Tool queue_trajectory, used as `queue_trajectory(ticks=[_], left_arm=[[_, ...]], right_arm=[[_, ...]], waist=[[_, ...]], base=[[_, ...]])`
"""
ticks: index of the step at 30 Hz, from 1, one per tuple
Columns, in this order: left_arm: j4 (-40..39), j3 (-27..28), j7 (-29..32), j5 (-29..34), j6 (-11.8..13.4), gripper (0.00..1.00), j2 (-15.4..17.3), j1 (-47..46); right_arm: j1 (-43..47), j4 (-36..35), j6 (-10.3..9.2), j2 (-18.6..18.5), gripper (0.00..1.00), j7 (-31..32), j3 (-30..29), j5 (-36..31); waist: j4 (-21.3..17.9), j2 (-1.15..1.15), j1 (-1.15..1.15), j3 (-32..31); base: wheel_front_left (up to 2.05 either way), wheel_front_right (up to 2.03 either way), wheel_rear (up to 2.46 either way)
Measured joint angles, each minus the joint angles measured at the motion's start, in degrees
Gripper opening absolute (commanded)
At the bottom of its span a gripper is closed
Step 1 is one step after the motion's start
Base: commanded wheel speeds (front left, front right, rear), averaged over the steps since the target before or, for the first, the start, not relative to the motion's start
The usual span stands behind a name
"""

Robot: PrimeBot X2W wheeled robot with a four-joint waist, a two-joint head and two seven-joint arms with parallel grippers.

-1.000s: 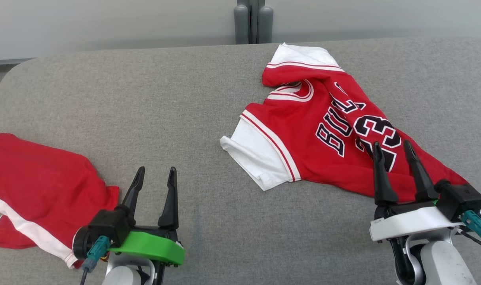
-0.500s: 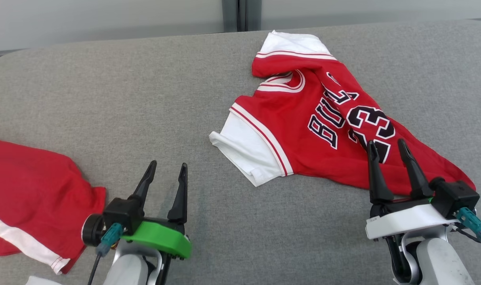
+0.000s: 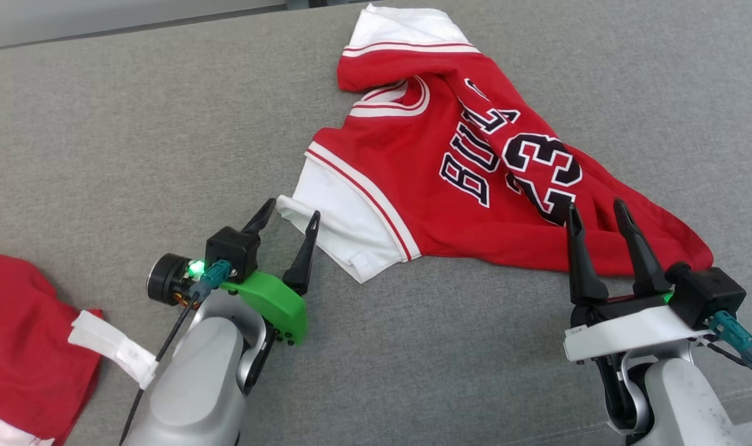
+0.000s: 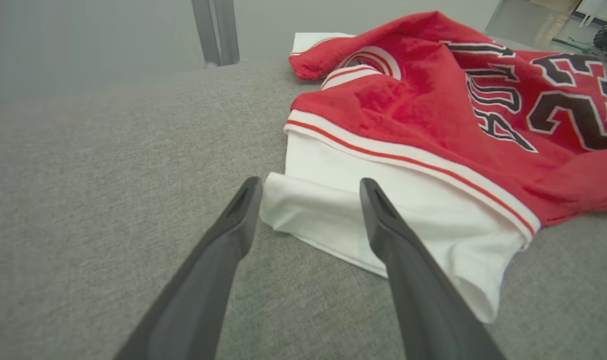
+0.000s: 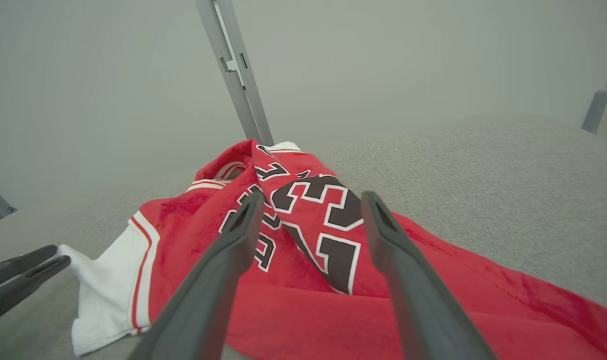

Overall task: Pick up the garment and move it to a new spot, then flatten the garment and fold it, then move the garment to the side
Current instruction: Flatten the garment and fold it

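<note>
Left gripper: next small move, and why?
Probably ease the left gripper forward and down a little, onto the near corner of the sleeve. Its jaws stand open with that white folded corner just between the fingertips, not yet gripped, so a deeper bite looks needed before closing.

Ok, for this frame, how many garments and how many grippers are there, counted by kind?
Garments: 2, the red-and-white jersey and a second red garment at the lower left of the head view.
Grippers: 2, the left gripper and the right gripper, both open.
Total: 4.
</note>
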Motion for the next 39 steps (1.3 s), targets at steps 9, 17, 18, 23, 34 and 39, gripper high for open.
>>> queue_trajectory(ticks=[9,17,18,23,34,39], left_arm=[[7.3,-0.6,0.4,0.5,0.6,1.00,1.0,-4.3],[9.6,-0.8,-0.5,-0.7,0.7,0.04,0.4,-5.7],[9.5,-1.0,-0.8,-0.7,0.7,0.00,0.3,-5.8],[8.4,-1.3,-1.6,-0.3,0.8,0.00,0.2,-5.8],[-1.0,6.8,-1.9,-1.2,5.1,0.00,1.7,-0.8],[-0.2,7.0,-1.9,-1.2,4.0,1.00,1.7,3.3]], right_arm=[[-0.5,-0.5,0.00,0.0,1.00,0.0,0.4,0.3],[-0.5,-0.4,0.00,0.0,1.00,0.0,0.6,0.4],[-0.5,-0.4,0.00,0.0,1.00,0.0,0.6,0.4],[-0.5,0.0,0.00,0.0,1.00,0.0,0.1,-0.1],[-0.4,1.3,0.00,0.0,1.00,0.0,0.6,-1.0],[0.6,2.5,0.00,0.0,1.00,0.0,0.4,-1.3]], waist=[[-2.9,0.00,0.00,2.0],[-3.0,0.00,0.00,2.2],[-2.9,0.00,0.00,2.1],[-2.0,0.00,0.00,1.6],[0.9,0.00,0.00,-1.1],[2.2,0.00,0.00,-2.6]], base=[[0.00,0.00,0.00],[0.00,0.00,0.00],[0.00,0.00,0.00],[0.00,0.00,0.00],[0.00,0.00,0.00],[0.00,0.00,0.00]])
